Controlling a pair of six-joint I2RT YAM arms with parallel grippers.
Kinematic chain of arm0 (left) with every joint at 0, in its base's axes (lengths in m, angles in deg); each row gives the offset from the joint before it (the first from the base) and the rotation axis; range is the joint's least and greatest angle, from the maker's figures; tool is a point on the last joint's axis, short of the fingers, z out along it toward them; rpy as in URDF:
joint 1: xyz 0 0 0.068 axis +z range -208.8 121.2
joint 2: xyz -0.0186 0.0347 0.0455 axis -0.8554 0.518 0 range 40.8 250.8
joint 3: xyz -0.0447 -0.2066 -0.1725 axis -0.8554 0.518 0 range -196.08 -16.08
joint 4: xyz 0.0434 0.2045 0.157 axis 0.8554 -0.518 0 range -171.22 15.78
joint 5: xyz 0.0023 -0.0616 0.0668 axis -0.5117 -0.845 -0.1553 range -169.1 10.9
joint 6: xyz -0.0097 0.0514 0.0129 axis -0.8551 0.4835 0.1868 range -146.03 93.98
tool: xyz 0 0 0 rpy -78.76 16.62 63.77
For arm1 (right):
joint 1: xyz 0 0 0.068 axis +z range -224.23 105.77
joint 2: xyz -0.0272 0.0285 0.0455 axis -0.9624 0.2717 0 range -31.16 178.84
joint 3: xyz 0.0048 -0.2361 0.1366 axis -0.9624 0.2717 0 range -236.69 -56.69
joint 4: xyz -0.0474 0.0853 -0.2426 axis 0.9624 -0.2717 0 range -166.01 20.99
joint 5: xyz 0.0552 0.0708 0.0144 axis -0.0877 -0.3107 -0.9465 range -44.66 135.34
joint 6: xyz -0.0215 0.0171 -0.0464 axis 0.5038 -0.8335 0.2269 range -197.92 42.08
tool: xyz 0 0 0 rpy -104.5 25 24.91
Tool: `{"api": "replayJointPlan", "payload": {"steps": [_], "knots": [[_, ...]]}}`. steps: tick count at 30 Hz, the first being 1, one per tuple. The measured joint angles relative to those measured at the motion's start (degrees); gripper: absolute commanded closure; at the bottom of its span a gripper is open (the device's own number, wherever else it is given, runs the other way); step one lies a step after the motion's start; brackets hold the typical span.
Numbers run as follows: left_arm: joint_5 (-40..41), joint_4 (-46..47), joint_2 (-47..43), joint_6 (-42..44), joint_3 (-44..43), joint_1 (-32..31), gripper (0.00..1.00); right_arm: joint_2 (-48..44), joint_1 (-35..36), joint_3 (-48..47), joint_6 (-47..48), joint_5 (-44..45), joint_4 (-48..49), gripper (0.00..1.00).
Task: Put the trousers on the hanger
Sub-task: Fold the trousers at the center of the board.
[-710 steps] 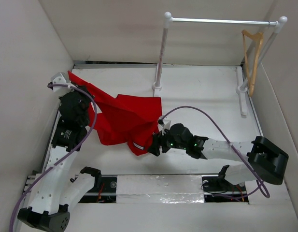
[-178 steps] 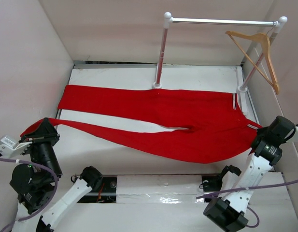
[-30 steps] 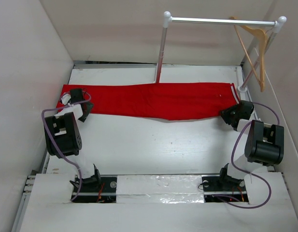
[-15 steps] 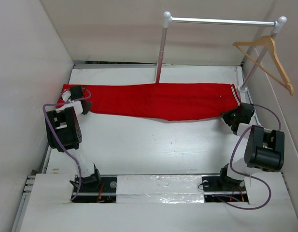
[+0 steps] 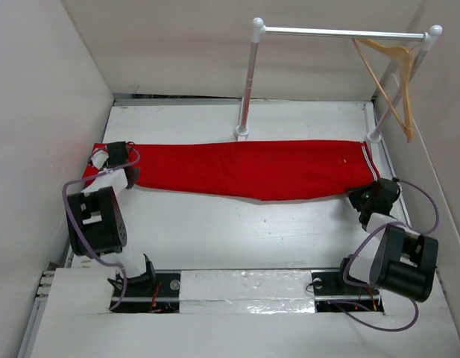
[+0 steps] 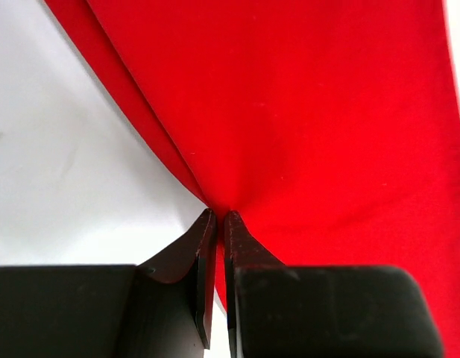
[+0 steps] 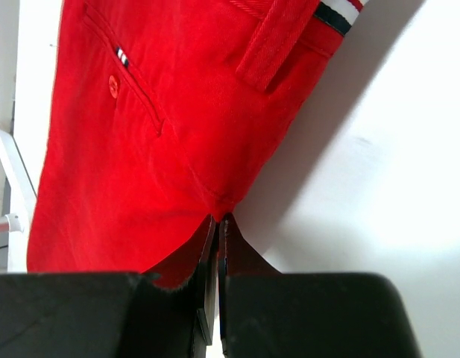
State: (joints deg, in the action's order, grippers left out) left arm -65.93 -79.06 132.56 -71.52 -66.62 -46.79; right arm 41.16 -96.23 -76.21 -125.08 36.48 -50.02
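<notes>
Two tools pinch trousers [image 5: 244, 168]: left tool [image 6: 217, 215] at hem, right tool [image 7: 217, 218] at waistband, likely spreading them flat below rail [image 5: 341, 33]; hanger [image 5: 386, 71] on rail.

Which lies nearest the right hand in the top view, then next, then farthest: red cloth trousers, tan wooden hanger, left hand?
1. Red cloth trousers, pinched in the right hand.
2. Tan wooden hanger, at the right end of the white metal rail.
3. Left hand, at the trousers' far left end.
</notes>
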Motion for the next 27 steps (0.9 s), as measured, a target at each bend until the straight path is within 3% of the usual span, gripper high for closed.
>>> {"api": "replayJointPlan", "payload": {"steps": [6, 11, 12, 14, 15, 17, 20, 22, 26, 27], "knots": [[2.0, -3.5, -13.1, -1.9, 8.6, -0.3, 1.00, -16.3, -6.8, 5.5, 3.5, -4.1, -7.1, 1.00], [3.8, -7.4, -26.3, -4.3, 17.3, -0.3, 1.00, -32.7, -10.9, 6.9, 7.4, -6.5, -18.5, 0.98], [3.9, -8.2, -28.5, -4.4, 17.9, -0.3, 1.00, -35.9, -11.6, 6.9, 8.3, -6.8, -21.0, 0.83], [3.8, -8.8, -31.8, -4.4, 18.3, -0.3, 0.81, -40.7, -12.8, 6.9, 9.5, -7.1, -24.9, 0.59], [3.8, -8.5, -33.0, -4.1, 18.3, -0.3, 0.74, -42.7, -13.3, 7.0, 9.9, -7.0, -26.3, 0.37], [3.6, -8.2, -34.6, -3.7, 18.0, -0.3, 0.67, -45.2, -14.0, 7.0, 10.4, -6.4, -27.5, 0.22], [2.9, -7.6, -35.2, -2.8, 17.4, -0.5, 0.67, -43.6, -14.3, 6.9, 10.6, -6.0, -27.6, 0.16], [2.7, -7.0, -36.1, -2.1, 17.1, -2.1, 0.68, -39.4, -14.9, 6.8, 10.4, -5.9, -27.3, 0.15], [1.6, -4.3, -39.0, -0.8, 15.9, -10.8, 1.00, -29.3, -18.2, 6.8, 9.9, -5.9, -25.7, 0.16], [1.4, -3.4, -39.2, -0.6, 15.2, -13.3, 1.00, -27.3, -19.2, 6.8, 9.7, -6.0, -25.0, 0.18]]}}
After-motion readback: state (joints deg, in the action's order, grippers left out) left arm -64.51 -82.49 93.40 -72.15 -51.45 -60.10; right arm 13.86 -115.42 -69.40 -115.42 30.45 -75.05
